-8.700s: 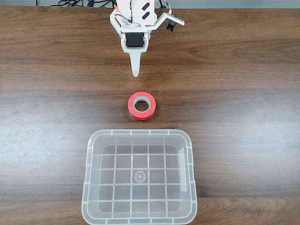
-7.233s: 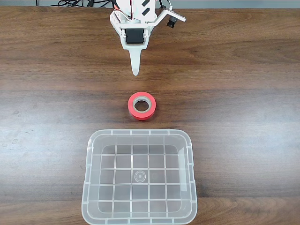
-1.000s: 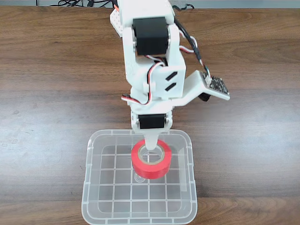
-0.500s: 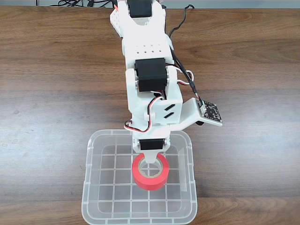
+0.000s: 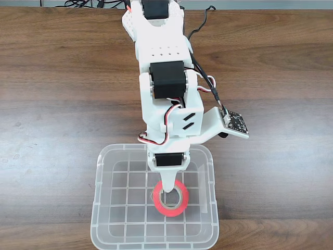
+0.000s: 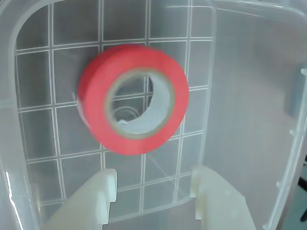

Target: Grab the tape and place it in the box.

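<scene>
Inside the box [image 5: 99, 208], your tape [image 6: 133, 98] has just left the pincer [image 6: 152, 196], whose fingers stand apart, empty; it appears blurred, perhaps unsettled. Placement looks complete.

One tape [image 5: 170, 199], one box [image 5: 99, 208], one arm [image 5: 161, 67], one table [image 5: 62, 104].

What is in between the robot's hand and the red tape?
Nothing solid. In the wrist view the open hand sits apart from the tape, and the gap shows just the box's clear gridded bottom.
</scene>
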You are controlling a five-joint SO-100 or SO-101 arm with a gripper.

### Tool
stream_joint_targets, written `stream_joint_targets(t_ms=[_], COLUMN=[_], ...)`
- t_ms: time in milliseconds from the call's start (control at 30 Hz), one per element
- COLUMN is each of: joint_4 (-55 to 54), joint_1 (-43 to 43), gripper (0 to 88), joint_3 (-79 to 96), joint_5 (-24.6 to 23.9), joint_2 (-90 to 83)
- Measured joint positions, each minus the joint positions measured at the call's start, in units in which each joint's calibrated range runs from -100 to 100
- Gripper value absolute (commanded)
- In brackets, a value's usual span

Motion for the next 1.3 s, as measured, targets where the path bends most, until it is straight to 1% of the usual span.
stream_joint_targets(t_ms=[533, 600, 667, 767, 1067, 1300], joint_4=[0.0, 0.0, 1.36, 3.81, 16.36, 19.24], joint_1=[0.08, 0.23, 0.38, 0.45, 0.45, 0.45], gripper=[15.5, 14.4, 9.9, 0.9, 1.3, 1.3], joint_3=[-0.09, -0.09, -0.09, -0.09, -0.09, -0.18], joint_5=[0.0, 0.0, 0.0, 0.0, 0.0, 0.0], joint_2=[0.0, 0.0, 0.0, 0.0, -7.28, -17.25])
